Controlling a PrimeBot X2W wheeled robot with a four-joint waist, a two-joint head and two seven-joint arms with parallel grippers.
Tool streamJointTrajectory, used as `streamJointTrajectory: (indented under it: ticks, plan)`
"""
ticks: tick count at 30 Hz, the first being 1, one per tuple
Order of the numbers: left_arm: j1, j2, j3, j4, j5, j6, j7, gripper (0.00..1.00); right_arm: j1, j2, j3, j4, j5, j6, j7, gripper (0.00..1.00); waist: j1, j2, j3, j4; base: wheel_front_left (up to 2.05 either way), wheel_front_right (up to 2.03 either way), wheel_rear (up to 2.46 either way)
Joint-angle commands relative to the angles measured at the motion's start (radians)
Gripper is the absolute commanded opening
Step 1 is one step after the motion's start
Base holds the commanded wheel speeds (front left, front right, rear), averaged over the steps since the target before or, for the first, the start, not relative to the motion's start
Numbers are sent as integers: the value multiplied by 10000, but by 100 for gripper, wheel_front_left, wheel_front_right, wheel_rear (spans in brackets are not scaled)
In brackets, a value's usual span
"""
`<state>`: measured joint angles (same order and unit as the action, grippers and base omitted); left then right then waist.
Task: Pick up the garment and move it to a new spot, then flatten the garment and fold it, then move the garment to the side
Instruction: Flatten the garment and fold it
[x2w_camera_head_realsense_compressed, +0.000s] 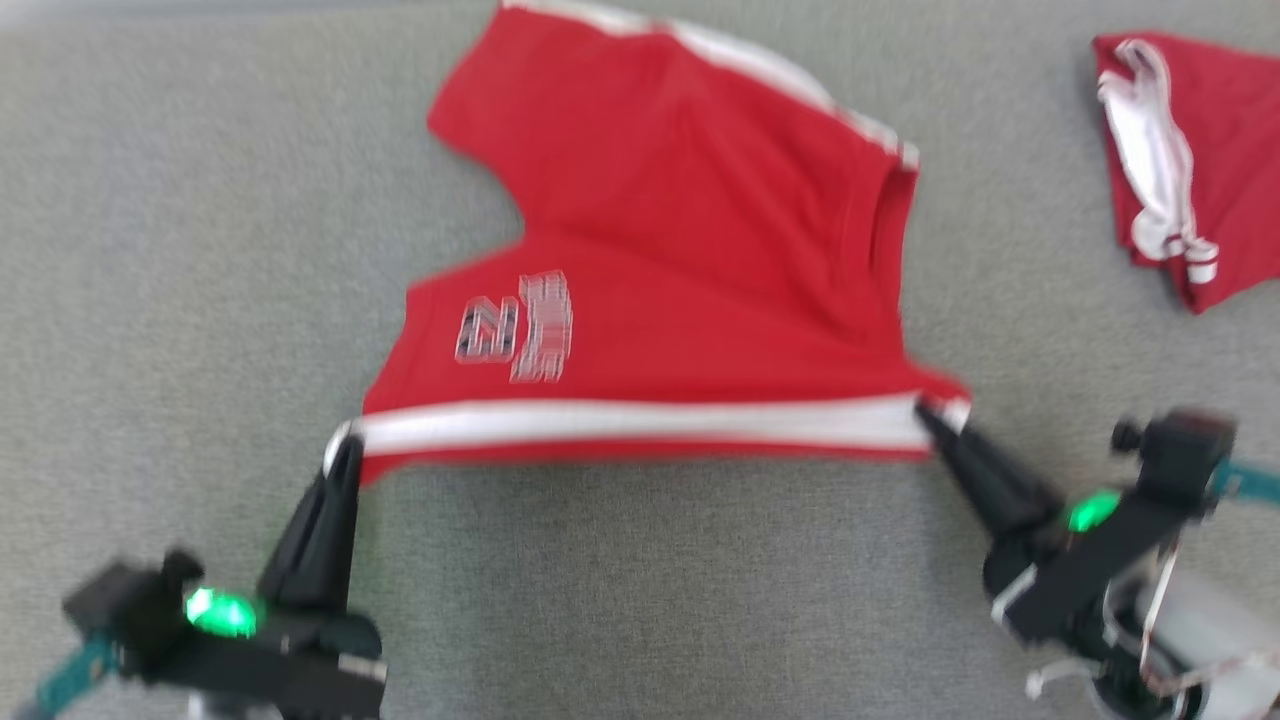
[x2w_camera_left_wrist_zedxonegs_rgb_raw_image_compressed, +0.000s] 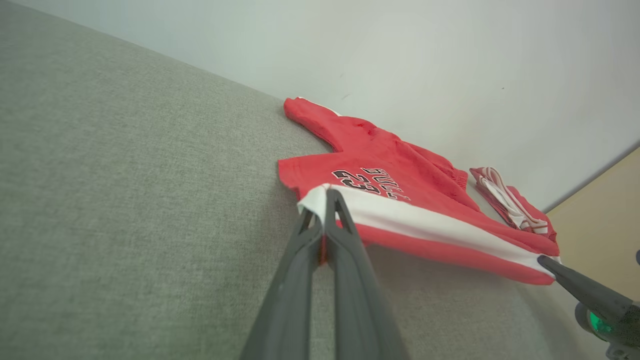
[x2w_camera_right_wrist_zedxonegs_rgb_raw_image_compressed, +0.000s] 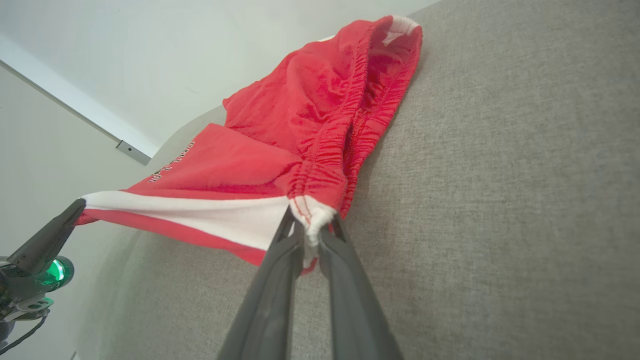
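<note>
Grey fabric surface (x2w_camera_head_realsense_compressed: 180, 250) carries red shorts (x2w_camera_head_realsense_compressed: 680, 250); left gripper (x2w_camera_head_realsense_compressed: 345, 450) and right gripper (x2w_camera_head_realsense_compressed: 930, 415) each pinch a corner of their white-striped edge.

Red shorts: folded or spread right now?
Spread: both legs of the shorts lie open, striped edge stretched between left gripper and right gripper.

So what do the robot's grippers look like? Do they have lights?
The left gripper and right gripper each have two long dark fingers tapering to thin tips, on a blocky black base with a glowing green light. Teal pieces sit behind.
</note>
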<state>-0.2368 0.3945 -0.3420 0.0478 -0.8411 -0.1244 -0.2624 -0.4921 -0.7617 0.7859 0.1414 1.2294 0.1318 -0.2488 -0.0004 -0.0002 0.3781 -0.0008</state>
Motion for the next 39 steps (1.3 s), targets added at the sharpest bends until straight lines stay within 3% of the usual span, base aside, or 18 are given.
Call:
streamJointTrajectory:
  ticks: [1, 6, 11, 18, 23, 29, 39]
  plan:
    - [703, -293, 433, -24, 212, -57, -30, 0, 608, 4, -81, -88, -221, -19, -102, 0, 4, 2, -740, -49, 0, 0, 0]
    - [2037, -743, 625, -186, 535, -43, -30, 0, 2122, 108, -351, -437, -104, -19, -154, 0, 4, 2, -1320, -36, 0, 0, 0]
    - [2731, -774, 651, -52, 971, -47, -30, 0, 3242, 101, -219, -782, -263, -19, -161, 0, 4, 2, -1714, -65, 0, 0, 0]
    - [3538, -529, 961, 232, 1566, -43, -31, 0, 4863, 255, -403, -1515, 294, -19, 20, 0, 4, 2, -2178, -214, 0, 0, 0]
    - [3532, -287, 1134, 39, 1851, -44, -31, 0, 5059, 414, -518, -2033, 214, -19, 252, 0, 4, 2, -2179, -412, 0, 0, 0]
    - [2276, 718, 398, -245, 2193, -46, -31, 0, 4672, 721, -986, -2348, 86, -19, 208, 0, 4, 2, -1979, -654, 0, 0, 0]
    - [-2688, 2740, -1814, 15, 1686, -46, 1456, 0, 3143, 1755, -1682, -1915, -501, -19, 14, 0, 4, 2, -604, -1436, 0, 0, 0]
